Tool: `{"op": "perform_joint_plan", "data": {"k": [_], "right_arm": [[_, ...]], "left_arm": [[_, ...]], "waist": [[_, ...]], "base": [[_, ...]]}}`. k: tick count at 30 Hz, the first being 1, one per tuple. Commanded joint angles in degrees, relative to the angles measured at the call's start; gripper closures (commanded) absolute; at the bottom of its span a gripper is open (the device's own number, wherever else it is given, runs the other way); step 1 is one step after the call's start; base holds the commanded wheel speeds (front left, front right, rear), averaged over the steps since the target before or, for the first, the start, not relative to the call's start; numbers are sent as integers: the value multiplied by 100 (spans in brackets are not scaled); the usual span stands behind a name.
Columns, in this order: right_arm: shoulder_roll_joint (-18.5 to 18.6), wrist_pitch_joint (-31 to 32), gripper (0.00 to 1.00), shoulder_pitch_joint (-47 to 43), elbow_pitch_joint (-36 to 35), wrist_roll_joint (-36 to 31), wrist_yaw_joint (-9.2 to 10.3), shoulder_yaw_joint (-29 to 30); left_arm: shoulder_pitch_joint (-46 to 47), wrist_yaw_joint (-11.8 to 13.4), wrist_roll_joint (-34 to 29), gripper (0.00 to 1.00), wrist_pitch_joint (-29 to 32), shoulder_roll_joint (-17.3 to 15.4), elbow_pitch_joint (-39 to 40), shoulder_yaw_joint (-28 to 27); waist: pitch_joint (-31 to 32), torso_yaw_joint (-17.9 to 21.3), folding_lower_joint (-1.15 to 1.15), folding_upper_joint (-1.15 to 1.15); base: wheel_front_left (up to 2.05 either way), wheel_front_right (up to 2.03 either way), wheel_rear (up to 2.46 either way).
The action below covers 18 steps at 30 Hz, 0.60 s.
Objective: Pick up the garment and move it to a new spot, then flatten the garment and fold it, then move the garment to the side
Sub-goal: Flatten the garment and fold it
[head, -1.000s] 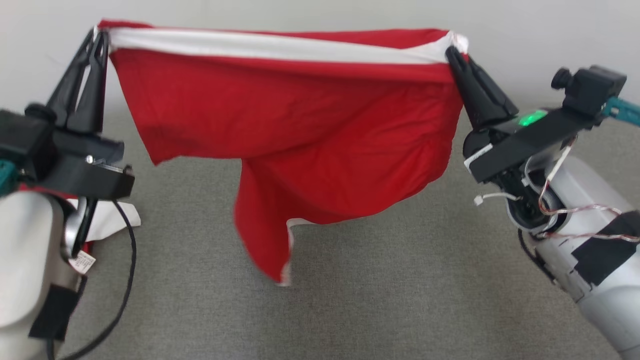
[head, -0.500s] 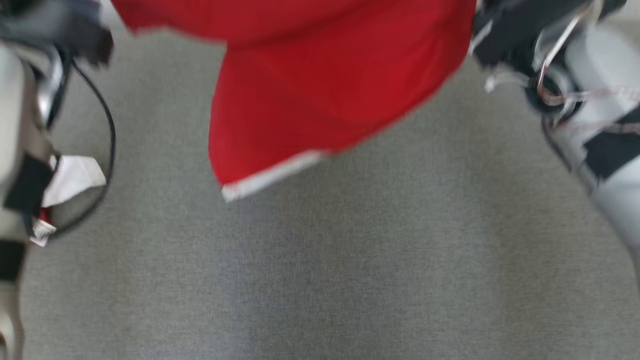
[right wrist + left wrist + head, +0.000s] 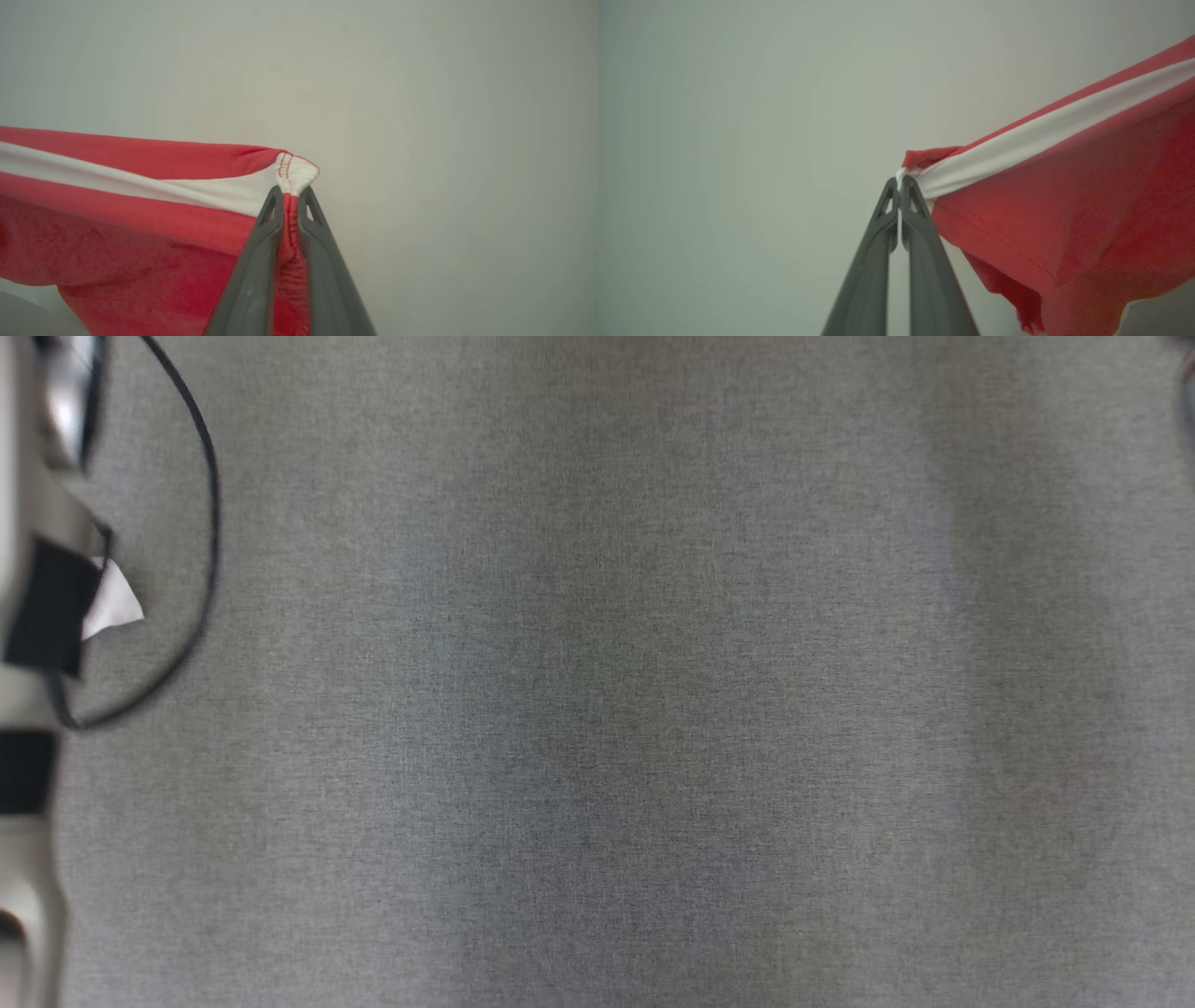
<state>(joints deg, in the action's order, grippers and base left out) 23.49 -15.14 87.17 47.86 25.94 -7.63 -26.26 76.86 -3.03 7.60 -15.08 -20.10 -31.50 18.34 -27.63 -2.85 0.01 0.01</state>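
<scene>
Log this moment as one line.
stage: garment aloft, stretched between grippers | left gripper: shut on garment corner | right gripper: shut on opposite corner | head view: grey surface

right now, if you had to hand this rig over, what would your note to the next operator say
Left gripper: shut on one top corner of the red garment, at its white band.
Right gripper: shut on the other top corner.
Garment: lifted, stretched between both grippers, the rest hanging before a pale wall; grey surface below.
Done: pick-up.
Left: lay it at the new spot, flatten, fold, move aside.
</scene>
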Motion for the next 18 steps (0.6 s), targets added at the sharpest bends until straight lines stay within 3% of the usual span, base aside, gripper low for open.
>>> {"op": "perform_joint_plan", "data": {"k": [1,7,12,18], "right_arm": [[99,5,100,-465,-20,-51,27,119],[327,4,100,-2133,-624,2,27,235],[462,2,100,-3595,-1311,279,27,325],[365,1,100,-5036,-2014,523,27,190]], "left_arm": [[-309,69,113,100,-11,4,53,-134],[-1761,183,287,100,-13,456,491,-571],[-3089,5,285,100,-15,864,652,-888],[-4404,-156,231,100,-15,1204,703,-1434]], "waist": [[-97,4,-1,-1],[-70,28,-1,-1],[198,82,-1,-1],[754,183,-1,-1]], "base": [[0,0,0],[0,0,0],[0,0,0],[0,0,0]]}}
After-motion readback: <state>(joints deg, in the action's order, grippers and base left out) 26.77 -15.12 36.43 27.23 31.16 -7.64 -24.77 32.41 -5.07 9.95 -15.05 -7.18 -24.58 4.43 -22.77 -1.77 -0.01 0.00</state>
